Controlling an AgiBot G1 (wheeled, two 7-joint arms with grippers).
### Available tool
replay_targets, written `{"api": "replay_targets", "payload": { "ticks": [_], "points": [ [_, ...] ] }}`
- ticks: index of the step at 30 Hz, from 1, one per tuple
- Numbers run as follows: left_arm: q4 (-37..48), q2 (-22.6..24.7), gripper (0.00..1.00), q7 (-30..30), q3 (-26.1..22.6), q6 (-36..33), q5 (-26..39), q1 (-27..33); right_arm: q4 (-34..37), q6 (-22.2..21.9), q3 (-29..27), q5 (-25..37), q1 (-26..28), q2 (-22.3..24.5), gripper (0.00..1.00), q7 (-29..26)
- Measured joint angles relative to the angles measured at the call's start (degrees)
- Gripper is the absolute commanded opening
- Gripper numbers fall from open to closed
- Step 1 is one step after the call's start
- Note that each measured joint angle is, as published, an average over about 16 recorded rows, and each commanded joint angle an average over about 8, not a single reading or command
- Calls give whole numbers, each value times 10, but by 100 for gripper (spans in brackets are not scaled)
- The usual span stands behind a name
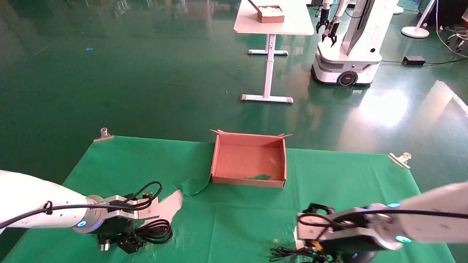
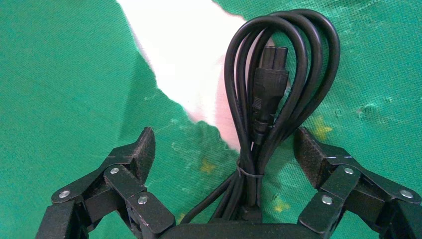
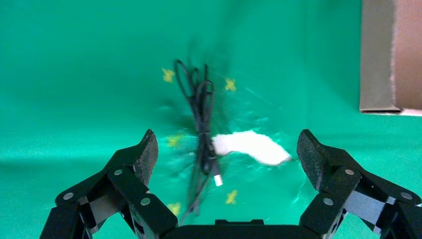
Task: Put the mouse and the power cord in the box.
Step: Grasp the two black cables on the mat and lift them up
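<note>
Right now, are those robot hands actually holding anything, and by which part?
Nothing is held. The left hand is open around the power cord; the right hand is open above a thin cable.

power cord (image 2: 278, 84): 1 | box (image 1: 249, 160): 1 | claws: 2 — left claw (image 2: 224, 149), right claw (image 3: 226, 149) | clips: 2

A green cloth (image 1: 237, 219), torn in places to show white, covers the bench and is held by clips at its far corners. On it lie the box (image 1: 248, 160) near the far edge, the coiled power cord (image 1: 155, 232) at near left, and a bundled thin cable (image 3: 201, 114) at near right.
</note>
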State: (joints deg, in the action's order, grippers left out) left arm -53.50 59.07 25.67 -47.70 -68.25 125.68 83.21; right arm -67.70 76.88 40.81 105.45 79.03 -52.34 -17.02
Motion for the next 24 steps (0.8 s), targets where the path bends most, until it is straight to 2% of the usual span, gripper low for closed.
{"api": "replay_targets", "payload": {
  "ticks": [4,6,12,14,24],
  "points": [
    [1,0,100,-1,0,0,0,0,50,-13,19,34,12,-38,100,18],
    [2,1,100,-1,0,0,0,1,74,-19,26,45,16,-53,89,26],
    [3,1,25,-2,0,1,0,1,121,-31,36,60,21,-77,14,46],
    [3,1,0,-2,0,1,0,1,128,-33,37,61,21,-80,0,50],
    [4,1,0,-2,0,1,-1,1,132,-34,38,62,21,-81,0,52]
  ]
}}
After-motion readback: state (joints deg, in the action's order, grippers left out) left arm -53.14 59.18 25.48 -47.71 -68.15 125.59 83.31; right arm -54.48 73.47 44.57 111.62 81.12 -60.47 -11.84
